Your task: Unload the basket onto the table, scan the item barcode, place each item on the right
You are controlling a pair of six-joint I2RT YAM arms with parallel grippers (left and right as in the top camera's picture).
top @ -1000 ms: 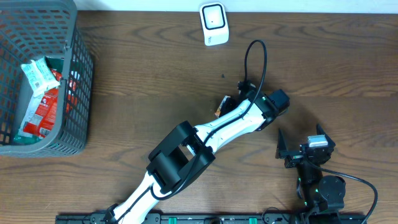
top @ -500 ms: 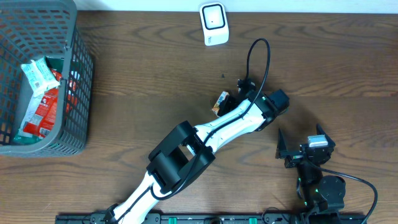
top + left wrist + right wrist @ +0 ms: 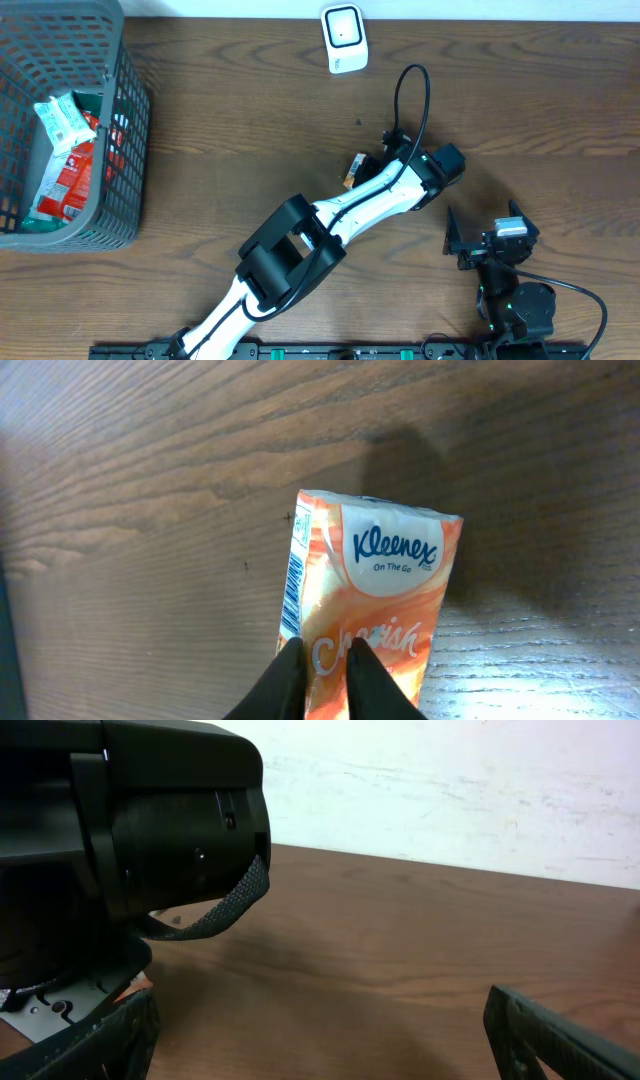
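- Wooden table (image 3: 200, 130), with a grey basket (image 3: 133, 150) of packets at its left edge.
- Left arm (image 3: 340, 215) reaches mid-table, short of the white scanner (image 3: 343, 38).
- Right gripper (image 3: 483, 228) rests nearby, fingers spread wide, empty.
- Left gripper (image 3: 325, 660) opens over one end of the tissue pack (image 3: 385, 610), probably so its side barcode (image 3: 292, 595) stays uncovered.

The left arm (image 3: 365, 205) has smooth white shells between blocky black joint housings. A thin black cable (image 3: 427, 100) loops above its wrist, beside a green light (image 3: 425, 157). Its fingers (image 3: 285, 685) are black and tapered. The right arm (image 3: 500, 255) is black with a silver block (image 3: 510, 228).
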